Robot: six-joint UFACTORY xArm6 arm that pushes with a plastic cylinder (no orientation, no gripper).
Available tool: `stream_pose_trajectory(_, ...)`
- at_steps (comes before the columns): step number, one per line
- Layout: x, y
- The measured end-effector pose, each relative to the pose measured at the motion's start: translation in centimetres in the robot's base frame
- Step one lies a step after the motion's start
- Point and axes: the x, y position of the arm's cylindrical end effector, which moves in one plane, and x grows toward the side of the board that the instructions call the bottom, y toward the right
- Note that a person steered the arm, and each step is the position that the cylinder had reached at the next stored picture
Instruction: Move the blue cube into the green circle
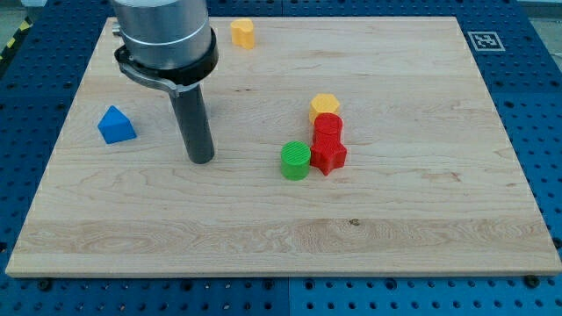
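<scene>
A blue block [116, 125], wedge-like in shape, sits near the board's left edge. A green round block [296, 161] stands near the middle of the board. My tip [201, 159] rests on the board between them, closer to the blue block and slightly lower in the view. The tip touches no block. The rod rises from the tip to the grey arm body at the view's top left.
A red star-shaped block [328, 155] touches the green one on its right. A red round block [327, 126] and a yellow hexagonal block [324, 106] stand just above it. Another yellow block [243, 33] sits near the board's top edge.
</scene>
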Motion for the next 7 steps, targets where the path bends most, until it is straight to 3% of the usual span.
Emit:
stream_pose_trajectory(4, -3.6, -2.7)
stream_pose_trajectory(6, -7.6, -7.9)
stream_pose_trajectory(7, -11.6, -7.9)
